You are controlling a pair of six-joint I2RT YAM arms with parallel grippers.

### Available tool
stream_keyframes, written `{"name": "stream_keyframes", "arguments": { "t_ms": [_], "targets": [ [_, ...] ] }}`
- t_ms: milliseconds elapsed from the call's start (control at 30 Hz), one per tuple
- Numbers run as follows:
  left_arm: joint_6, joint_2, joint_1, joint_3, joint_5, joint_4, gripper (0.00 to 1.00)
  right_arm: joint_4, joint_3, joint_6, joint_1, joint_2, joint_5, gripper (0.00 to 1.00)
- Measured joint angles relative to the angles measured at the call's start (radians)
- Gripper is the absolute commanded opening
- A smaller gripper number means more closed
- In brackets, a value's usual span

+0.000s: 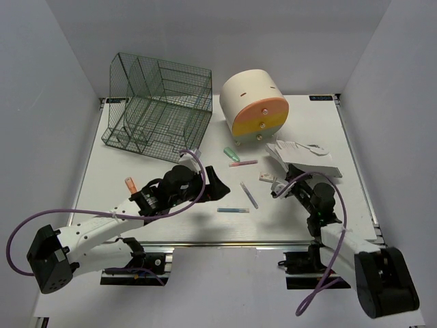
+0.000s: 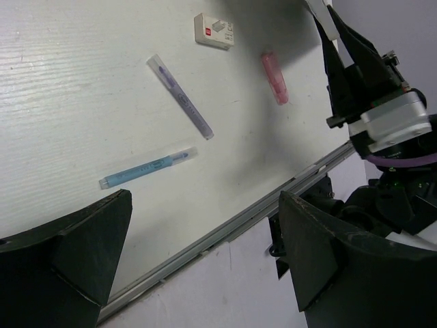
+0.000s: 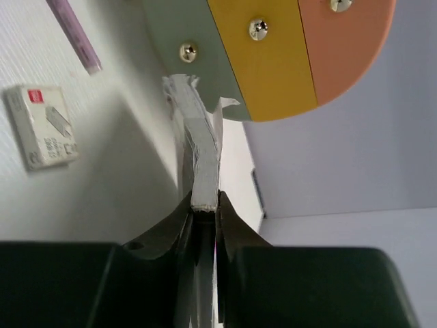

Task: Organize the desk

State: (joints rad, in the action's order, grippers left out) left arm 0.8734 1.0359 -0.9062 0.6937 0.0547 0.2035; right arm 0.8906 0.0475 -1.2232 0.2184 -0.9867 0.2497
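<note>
Worktop [image 1: 95, 179] white w/ faint board lines. Wire rack [image 1: 158, 102] dk green. Drawer unit [image 1: 251, 96] cream; fronts pale green, yellow, orange. Also lilac pen [image 2: 180, 96], lt blue pen [image 2: 149, 168], pink pen [image 1: 243, 163]. Small box [image 2: 214, 31] white w/ red patch. Paper stack [image 1: 305, 158] white.

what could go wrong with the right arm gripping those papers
1. The right tool pinches only the edge of the paper stack, so loose sheets may sag or slip out when lifted.
2. The stack's far end looks close to the drawer unit; a swing could catch it.
</note>
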Motion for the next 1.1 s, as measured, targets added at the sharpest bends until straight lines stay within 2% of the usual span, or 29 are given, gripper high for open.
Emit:
{"name": "stream_keyframes", "arguments": {
  "t_ms": [67, 233, 400, 600, 733, 1100],
  "targets": [
    [0.0, 0.0, 0.0, 0.0, 0.002, 0.0, 0.98, -0.094, 0.016, 0.069, 0.0, 0.066, 0.001, 0.0],
    [-0.014, -0.002, -0.001, 0.008, 0.003, -0.002, 0.98, -0.322, 0.138, 0.217, -0.003, 0.077, -0.005, 0.0],
    [-0.079, -0.003, -0.001, 0.039, 0.0, -0.025, 0.98, -0.547, 0.338, 0.391, -0.017, 0.078, -0.004, 0.0],
    [-0.219, 0.023, -0.001, 0.105, -0.015, -0.156, 0.98, -0.748, 0.585, 0.567, -0.044, 0.078, 0.0, 0.0],
    [-0.294, 0.053, -0.001, 0.127, -0.036, -0.24, 0.98, -0.838, 0.703, 0.626, -0.06, 0.077, 0.0, 0.0],
    [-0.41, 0.127, -0.001, 0.153, -0.093, -0.346, 0.98, -1.002, 0.854, 0.727, -0.114, 0.055, 0.015, 0.0]
  ]
}}
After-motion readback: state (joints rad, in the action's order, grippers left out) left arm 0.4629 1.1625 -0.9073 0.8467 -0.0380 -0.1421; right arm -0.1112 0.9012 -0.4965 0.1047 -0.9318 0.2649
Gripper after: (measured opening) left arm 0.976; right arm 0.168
